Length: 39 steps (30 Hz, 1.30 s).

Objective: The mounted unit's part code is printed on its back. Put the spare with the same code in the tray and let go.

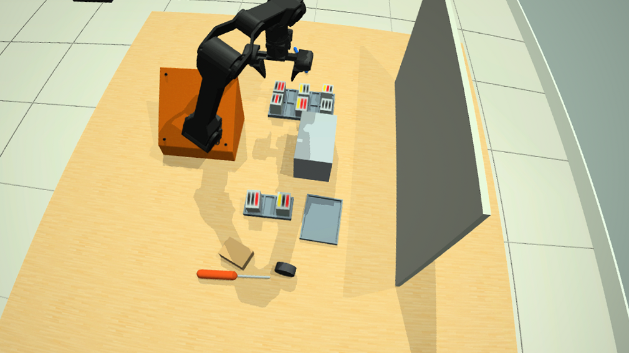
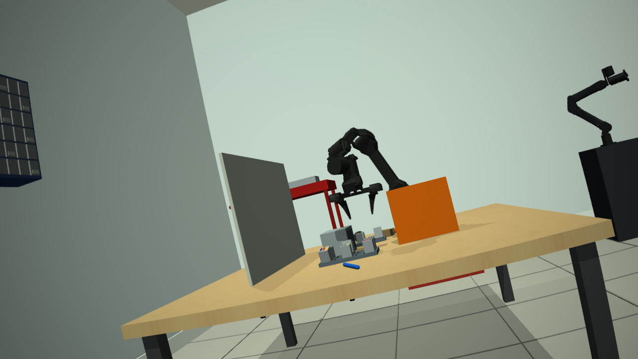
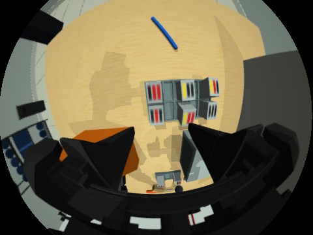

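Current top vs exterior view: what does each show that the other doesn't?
Only top: the shallow gray tray, nothing in it.

Only exterior: a second arm, a red stand behind the panel, a blue drawer cabinet.

Both: the gripper, open with nothing between its fingers; the orange base block; the upright gray panel; the big gray box; the blue stick, partly hidden in top.
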Available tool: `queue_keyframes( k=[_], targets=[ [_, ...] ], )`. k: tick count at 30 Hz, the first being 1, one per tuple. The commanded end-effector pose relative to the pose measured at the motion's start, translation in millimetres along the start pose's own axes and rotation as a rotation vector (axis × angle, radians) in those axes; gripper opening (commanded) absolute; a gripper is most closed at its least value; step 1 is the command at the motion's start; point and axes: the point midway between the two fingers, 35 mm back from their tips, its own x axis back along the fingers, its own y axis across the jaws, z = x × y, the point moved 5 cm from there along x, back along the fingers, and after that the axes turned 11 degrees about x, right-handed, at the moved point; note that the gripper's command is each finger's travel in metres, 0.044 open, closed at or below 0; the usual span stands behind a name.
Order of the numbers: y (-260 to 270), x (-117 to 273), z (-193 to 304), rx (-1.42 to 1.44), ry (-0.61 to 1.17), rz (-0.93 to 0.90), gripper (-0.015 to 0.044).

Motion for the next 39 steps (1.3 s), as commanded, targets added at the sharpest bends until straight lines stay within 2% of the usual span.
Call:
queue_keyframes(
  k=[1, 39],
  targets=[
    [6, -26, 4, 0.012, 0.012, -0.008, 0.03],
    [3, -77, 3, 0.011, 0.013, -0.007, 0.03]
  ],
)
